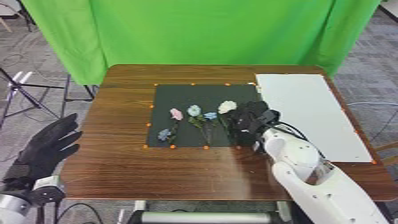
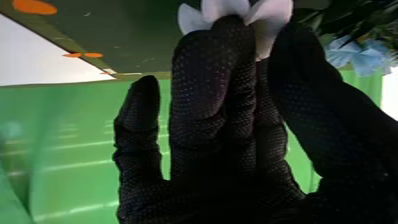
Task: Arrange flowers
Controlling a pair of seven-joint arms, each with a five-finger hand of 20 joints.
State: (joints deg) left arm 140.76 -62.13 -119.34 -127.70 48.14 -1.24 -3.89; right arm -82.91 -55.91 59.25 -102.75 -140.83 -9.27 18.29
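Comprising 5 visible flower heads, the set lies on a dark mat (image 1: 187, 91) on the brown desk (image 1: 111, 175), with small orange markers (image 1: 206, 147) along the mat's border. Item: 1 pink flower (image 1: 176, 114), left of centre, stem pointing toward the robot. Item: 1 small blue flower (image 1: 164, 134), near the mat's near left corner, close to the pink flower's stem. Item: 1 pale blue flower (image 1: 195, 108), just right of the pink. Item: 1 blue flower (image 1: 210, 115), between the pale blue and the white. Item: 1 white flower (image 1: 227, 106), rightmost of the visible heads, just beside the right hand (image 1: 250, 117). Right hand: over the mat's right side; in the wrist view, fingers straight and close together, thumb near them, gap narrow, white petals at the fingertips; whether it grips the flower, cannot tell. Left hand (image 1: 43, 147): off the desk's left edge, fingers extended, slightly spread, holding 0 items. Also listed: 1 white board (image 1: 311, 110), right of the mat; 1 green curtain (image 1: 213, 35), behind the desk.
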